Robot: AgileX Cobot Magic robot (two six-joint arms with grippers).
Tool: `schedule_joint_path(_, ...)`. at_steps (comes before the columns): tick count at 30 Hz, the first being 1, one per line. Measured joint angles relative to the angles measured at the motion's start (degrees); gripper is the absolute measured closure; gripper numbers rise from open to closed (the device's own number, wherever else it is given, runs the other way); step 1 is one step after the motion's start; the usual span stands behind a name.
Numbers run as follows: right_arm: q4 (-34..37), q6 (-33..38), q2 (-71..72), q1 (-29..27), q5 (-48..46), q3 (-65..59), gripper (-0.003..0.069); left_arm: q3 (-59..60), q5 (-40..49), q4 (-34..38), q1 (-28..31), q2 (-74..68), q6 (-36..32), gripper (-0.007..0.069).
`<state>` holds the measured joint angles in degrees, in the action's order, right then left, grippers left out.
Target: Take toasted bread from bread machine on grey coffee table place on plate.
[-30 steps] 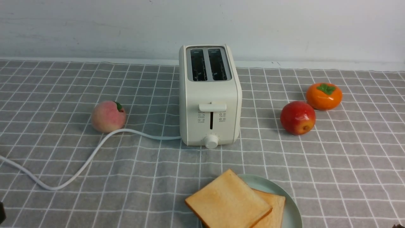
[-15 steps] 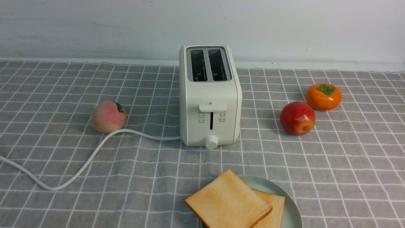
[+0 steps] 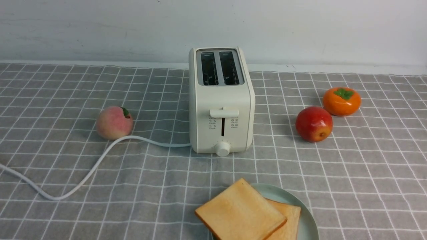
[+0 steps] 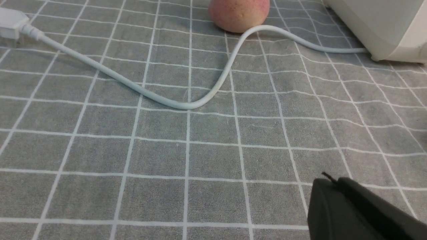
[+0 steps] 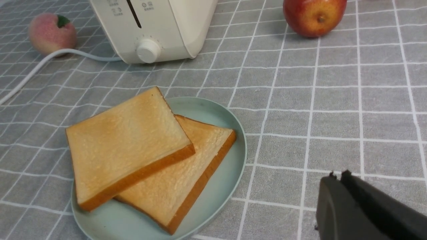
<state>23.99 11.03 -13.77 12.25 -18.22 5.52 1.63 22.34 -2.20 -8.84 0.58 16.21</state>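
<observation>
Two slices of toasted bread (image 3: 241,210) lie overlapping on the mint-green plate (image 3: 308,223) at the front of the grey coffee table (image 3: 350,173); the upper slice (image 5: 125,140) overhangs the plate's rim (image 5: 230,160). The cream bread machine (image 3: 220,100) stands behind, both slots empty; it also shows in the right wrist view (image 5: 153,26). Neither gripper shows in the front view. My left gripper (image 4: 330,181) is shut and empty, low over bare cloth near the white cord (image 4: 186,103). My right gripper (image 5: 338,176) is shut and empty, beside the plate.
A peach (image 3: 114,122) sits left of the toaster against the cord (image 3: 83,173). A red apple (image 3: 313,124) and an orange persimmon (image 3: 341,101) sit to the right. The cord's plug (image 4: 10,25) lies on the cloth. A white wall stands behind.
The dark bits of arm at the front view's bottom corners one second ago have gone out of view. Toast, plate and toaster have not moved.
</observation>
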Motion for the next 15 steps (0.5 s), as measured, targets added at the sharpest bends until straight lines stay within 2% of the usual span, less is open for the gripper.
schedule_joint_path(7,0.00,0.00,0.16,-0.24,-0.06,0.00,0.0636,0.00,0.00,0.00,0.00,0.00,0.00,0.0624)
schedule_joint_path(15,0.00,0.00,7.88,-11.69,-3.07,0.00,0.0627,0.00,-0.07,-0.05,0.00,0.00,0.00,0.0615)
